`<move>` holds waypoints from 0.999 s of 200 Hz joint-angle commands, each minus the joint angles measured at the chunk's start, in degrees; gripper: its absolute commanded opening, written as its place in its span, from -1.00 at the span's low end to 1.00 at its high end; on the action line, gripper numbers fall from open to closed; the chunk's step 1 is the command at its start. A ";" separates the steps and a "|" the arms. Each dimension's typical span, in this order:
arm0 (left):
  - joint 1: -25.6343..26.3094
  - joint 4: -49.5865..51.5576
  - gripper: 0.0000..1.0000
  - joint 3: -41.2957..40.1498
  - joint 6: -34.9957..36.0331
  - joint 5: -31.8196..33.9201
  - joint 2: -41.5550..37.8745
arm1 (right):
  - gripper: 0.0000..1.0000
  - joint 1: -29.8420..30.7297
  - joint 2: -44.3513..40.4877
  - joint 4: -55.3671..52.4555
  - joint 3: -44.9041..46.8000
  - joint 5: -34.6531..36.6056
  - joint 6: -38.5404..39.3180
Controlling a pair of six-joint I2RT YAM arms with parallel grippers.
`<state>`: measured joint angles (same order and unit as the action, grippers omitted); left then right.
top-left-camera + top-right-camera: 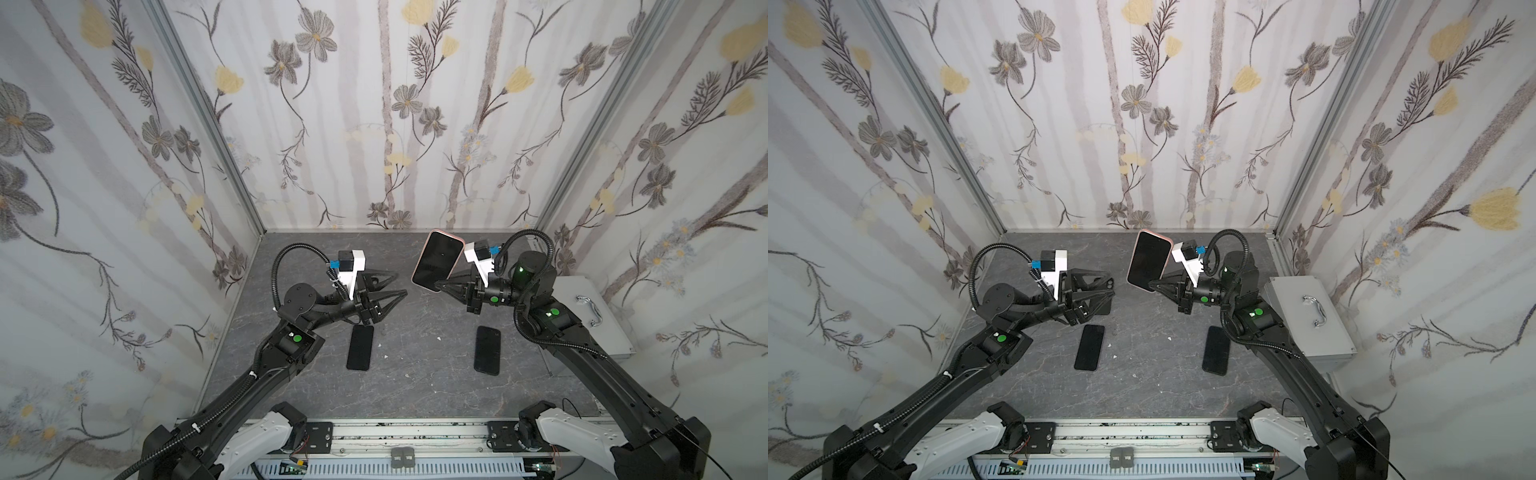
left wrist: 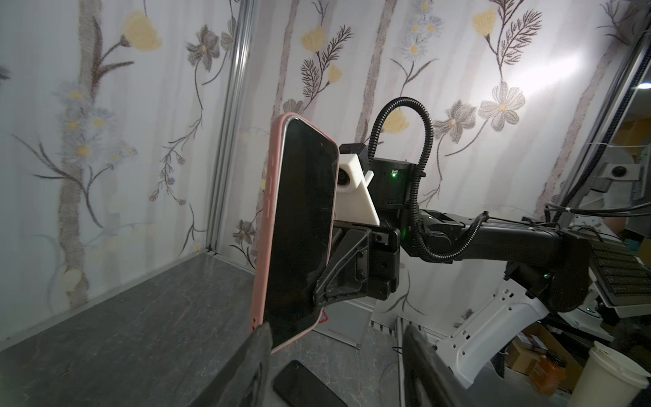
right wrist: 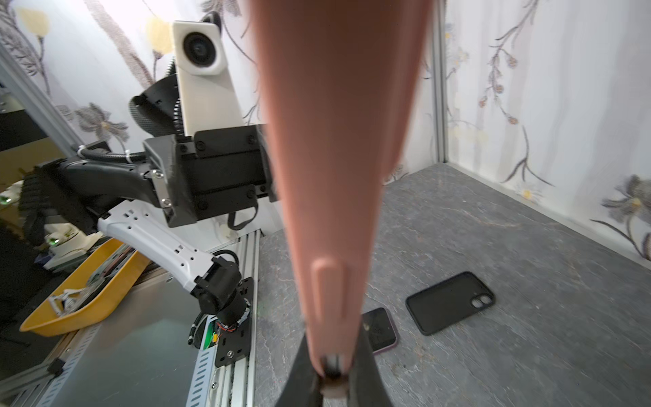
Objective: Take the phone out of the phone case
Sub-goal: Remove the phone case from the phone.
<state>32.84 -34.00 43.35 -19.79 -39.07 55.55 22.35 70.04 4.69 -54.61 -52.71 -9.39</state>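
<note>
A phone [image 2: 303, 225] with a dark screen sits in a pink phone case [image 2: 267, 218] and is held upright above the table. It shows in both top views [image 1: 436, 262] [image 1: 1148, 262]. My right gripper [image 1: 437, 286] [image 3: 333, 366] is shut on the phone case's lower end, and the case's pink side runs down the middle of the right wrist view. My left gripper [image 1: 397, 284] [image 2: 337, 329] stands open just left of the case. One of its fingers [image 2: 257, 356] is close to the case's lower corner, and nothing is between its jaws.
A dark phone [image 1: 360, 347] lies on the table by the left arm and another one [image 1: 487, 350] by the right arm. An empty black case [image 3: 451, 303] lies under the left gripper. A silver box with a handle [image 1: 590, 316] stands at the right edge.
</note>
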 commanded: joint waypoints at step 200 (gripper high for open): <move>18.13 7.22 0.04 11.14 28.28 37.60 5.75 | -1.00 15.62 -4.65 -7.53 1.52 32.33 12.72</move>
<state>50.96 -23.18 53.69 7.27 -2.52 60.47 37.63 65.67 -8.64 -53.06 -19.49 1.30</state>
